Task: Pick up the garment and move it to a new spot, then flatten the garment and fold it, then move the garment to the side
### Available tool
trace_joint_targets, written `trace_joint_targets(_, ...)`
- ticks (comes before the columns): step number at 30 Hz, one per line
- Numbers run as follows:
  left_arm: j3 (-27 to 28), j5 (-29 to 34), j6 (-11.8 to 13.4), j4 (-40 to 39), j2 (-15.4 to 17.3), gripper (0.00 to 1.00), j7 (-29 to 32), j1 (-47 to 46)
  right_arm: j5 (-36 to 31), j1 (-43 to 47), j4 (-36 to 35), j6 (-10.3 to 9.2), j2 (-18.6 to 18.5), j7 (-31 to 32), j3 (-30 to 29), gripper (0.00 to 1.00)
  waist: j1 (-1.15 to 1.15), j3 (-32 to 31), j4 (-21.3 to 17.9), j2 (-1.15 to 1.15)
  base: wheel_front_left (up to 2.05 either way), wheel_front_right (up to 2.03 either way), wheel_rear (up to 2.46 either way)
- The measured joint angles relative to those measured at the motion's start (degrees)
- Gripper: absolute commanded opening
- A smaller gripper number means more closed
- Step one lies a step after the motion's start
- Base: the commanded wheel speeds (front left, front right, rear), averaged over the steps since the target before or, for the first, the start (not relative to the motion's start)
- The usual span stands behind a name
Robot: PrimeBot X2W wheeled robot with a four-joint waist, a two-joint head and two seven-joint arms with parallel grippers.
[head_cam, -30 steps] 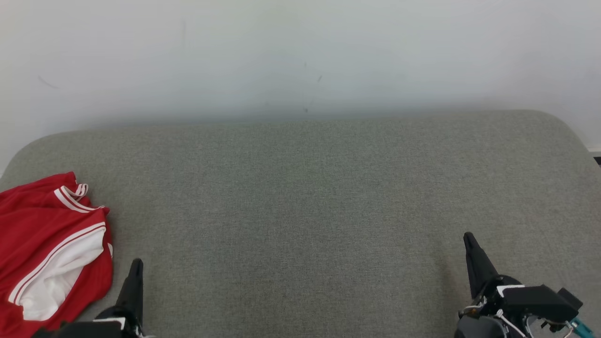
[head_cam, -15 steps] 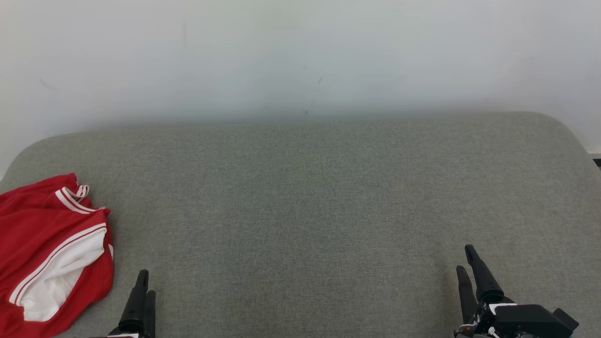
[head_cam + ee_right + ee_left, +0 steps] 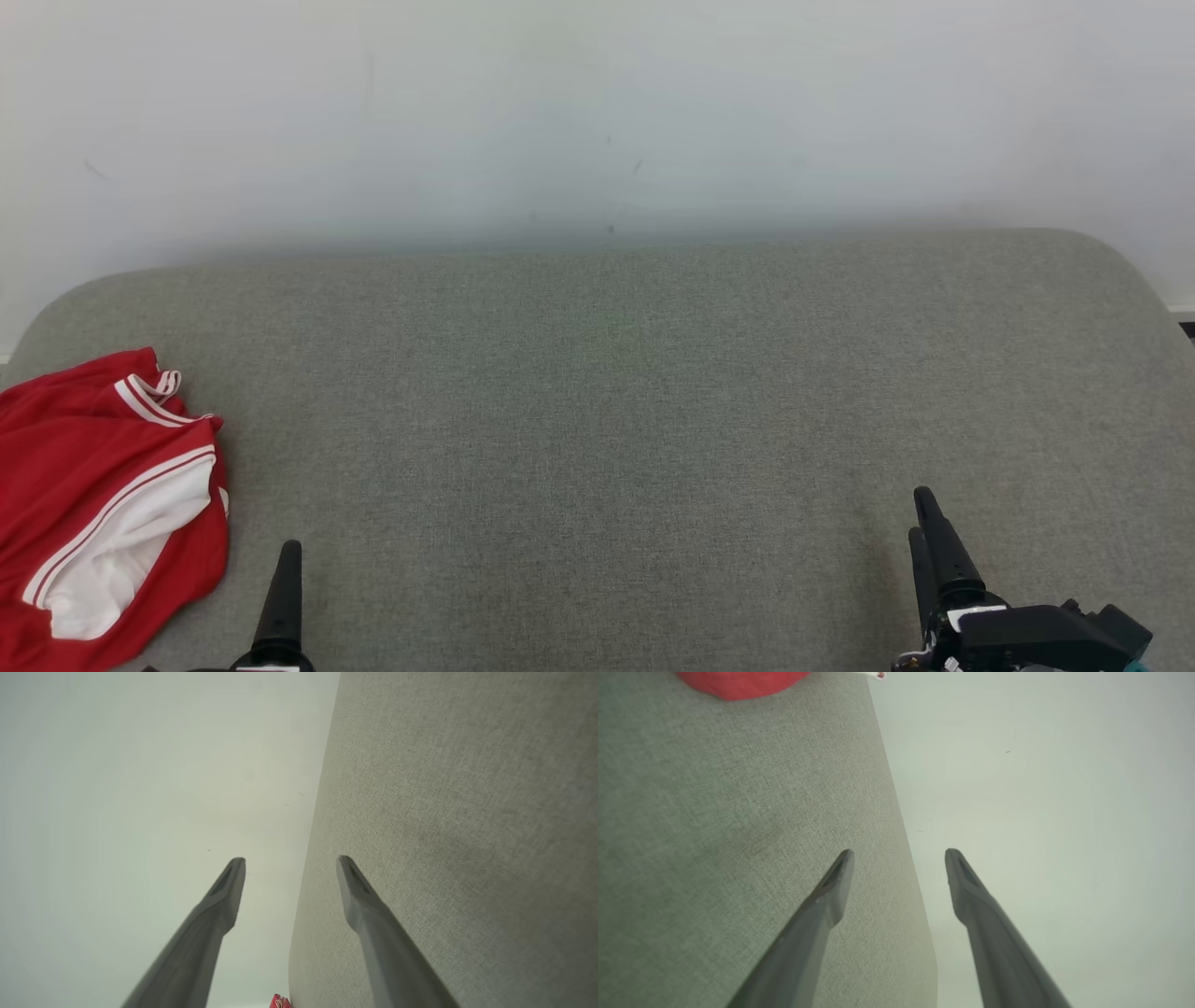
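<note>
Garment (image 3: 103, 467) bunched, long axis near-to-far (striped trim far); left fingers (image 3: 822, 910), right fingers (image 3: 222, 900) spread, empty.

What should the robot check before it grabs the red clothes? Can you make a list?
1. Left gripper open and holding nothing: ok.
2. Right gripper open and holding nothing: ok.
3. Red garment lying on the grey cushion, with nothing on top of it: ok.
4. Garment flat: not ok, it lies crumpled.
5. Whole garment in sight: not ok, its left part runs past the edge of the head view.
6. Left gripper touching the garment: not ok, it is beside it, apart.
</note>
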Motion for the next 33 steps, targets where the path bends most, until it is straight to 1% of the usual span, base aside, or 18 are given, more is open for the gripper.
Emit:
trace_joint_targets(8, -1.32, 7.65, 1.75, -0.41, 0.01, 1.0, -1.75, 0.5, -6.42, 0.32, -0.38, 0.0, -0.01, -1.69, 0.32, 1.0, 0.0, -0.25, 0.08, 0.0, 0.0, 0.0, 0.0)
trace_joint_targets(15, -2.44, 16.39, 3.37, -1.09, 0.02, 1.0, -3.25, 0.8, -15.13, 0.62, -0.16, 0.0, -0.01, -3.19, 0.77, 1.0, 0.0, -0.48, 0.15, 0.0, 0.0, 0.0, 0.0)
trace_joint_targets(21, -3.53, 24.01, 4.39, -1.66, 0.04, 1.0, -4.35, 0.93, -20.95, 0.78, -0.12, 0.0, -0.02, -4.24, 1.11, 1.0, 0.0, -0.72, 0.26, 0.0, 0.0, 0.0, 0.0)
trace_joint_targets(25, -4.07, 29.54, 5.34, -2.03, 0.04, 1.0, -5.17, 1.19, -27.04, 0.88, -0.24, 0.0, -0.02, -5.11, 0.96, 1.0, 0.0, -0.89, 0.34, 0.0, 0.0, 0.0, 0.0)
trace_joint_targets(33, -5.56, 39.92, 5.87, -2.15, 0.07, 1.0, -6.45, 1.77, -36.12, 1.28, -0.9, 0.03, -0.03, -6.34, 0.86, 1.0, 0.0, -1.21, 0.52, 0.0, 0.0, 0.0, 0.0)
